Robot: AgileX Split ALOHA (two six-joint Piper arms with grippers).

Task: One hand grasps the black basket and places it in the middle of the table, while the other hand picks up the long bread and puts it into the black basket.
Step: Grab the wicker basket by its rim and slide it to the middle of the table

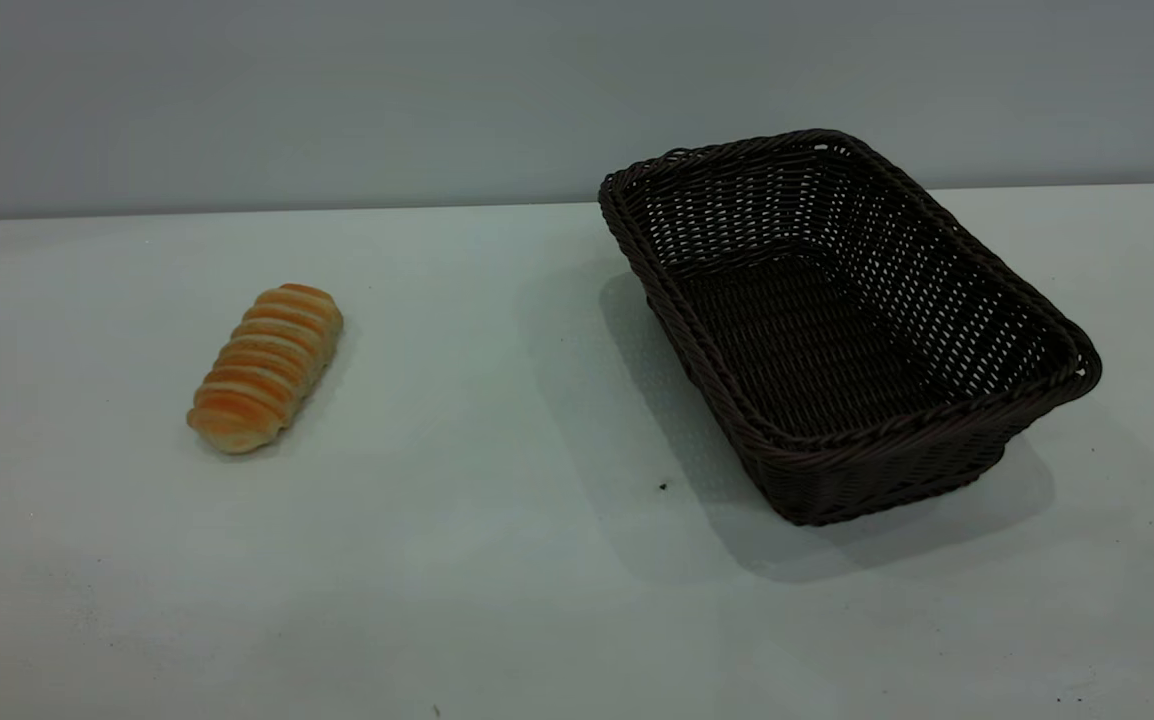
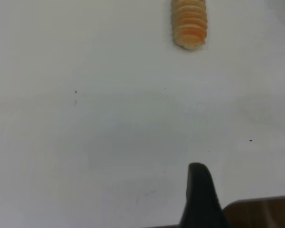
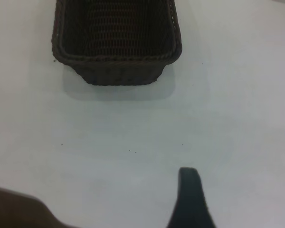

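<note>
The black basket [image 1: 842,320] stands empty on the right half of the table [image 1: 497,560], set at an angle; it also shows in the right wrist view [image 3: 116,42]. The long bread [image 1: 265,366] lies on the left half of the table and shows in the left wrist view [image 2: 190,23]. My left gripper [image 2: 198,194] is a black shape high over bare table, well short of the bread. My right gripper [image 3: 190,197] is a like shape, well short of the basket. Neither gripper shows in the exterior view.
A wide stretch of bare table lies between the bread and the basket. A brown surface [image 2: 261,213] shows at the edge of the left wrist view, and another shows in the right wrist view [image 3: 19,209]. A grey wall [image 1: 337,90] backs the table.
</note>
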